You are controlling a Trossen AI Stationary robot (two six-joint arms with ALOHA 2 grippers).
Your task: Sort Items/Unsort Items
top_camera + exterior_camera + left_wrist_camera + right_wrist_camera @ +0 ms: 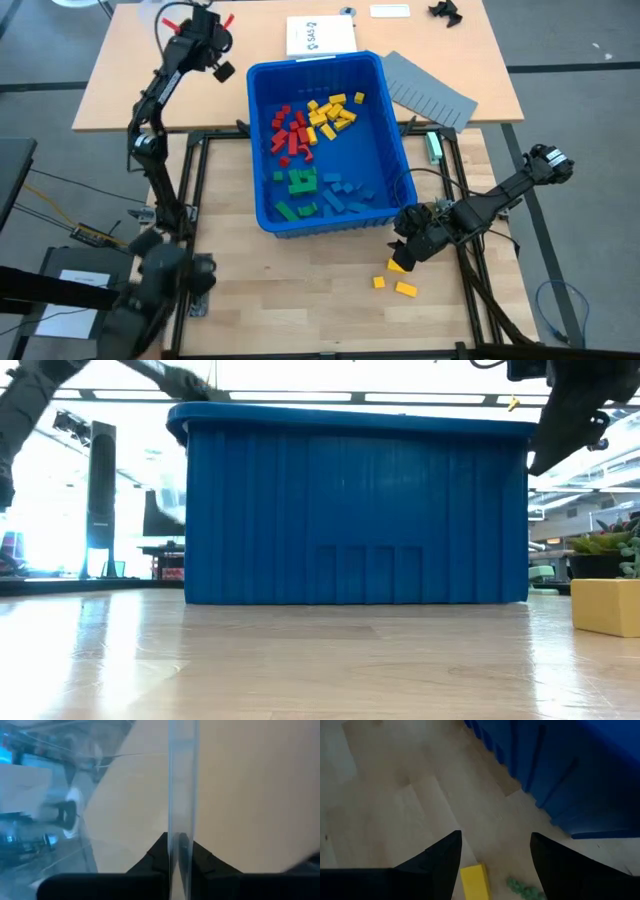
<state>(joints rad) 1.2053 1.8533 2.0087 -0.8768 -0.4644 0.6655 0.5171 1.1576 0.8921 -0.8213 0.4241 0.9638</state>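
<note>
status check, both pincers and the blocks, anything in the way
Left pincer shut on something clear, left of the blue bin. Right pincer open over a yellow block on the table. Nothing in the way.

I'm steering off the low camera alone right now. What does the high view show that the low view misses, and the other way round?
Only the high view shows inside the blue bin: red blocks, yellow blocks, green blocks and blue blocks in clusters. It also shows the grey divider sheet, the open right gripper over loose yellow blocks on the table, and the left gripper shut beyond the bin.

Only the low view shows the bin's ribbed front wall and the room behind.

Both show the bin and one yellow block.
</note>
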